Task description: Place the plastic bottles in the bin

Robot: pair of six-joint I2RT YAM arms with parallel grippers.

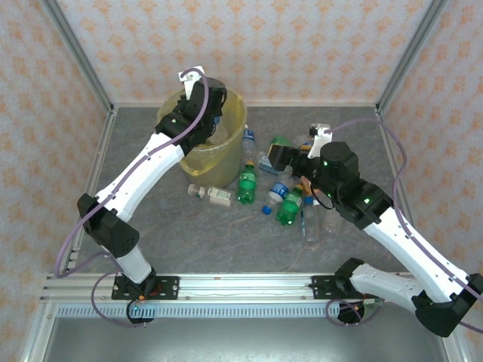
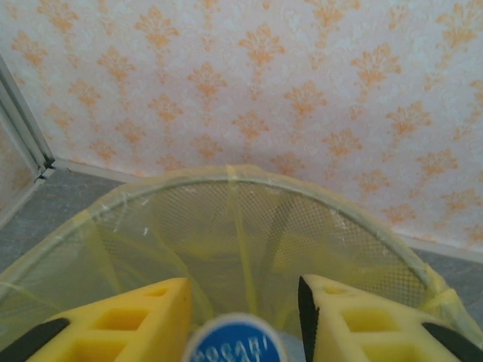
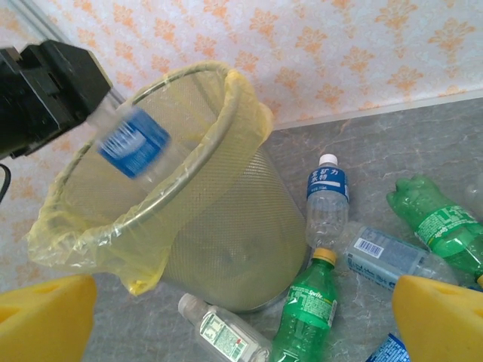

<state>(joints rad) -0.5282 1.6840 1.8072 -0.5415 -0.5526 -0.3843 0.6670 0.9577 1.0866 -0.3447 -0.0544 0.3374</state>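
Left end effector over the bin, jaws part-open w/ blue cap between; can't tell if gripped or loose. Blue-label bottle hangs tilted, cap end up, over bin's mouth, so drop is straight down. Right end effector wide open, empty, above remaining bottles on desk, right of bin.

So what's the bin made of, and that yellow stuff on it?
The bin looks like fine metal mesh, probably: you can see a tiny grid of holes. The yellow liner bag seems thin, see-through plastic, since it crinkles over the rim.
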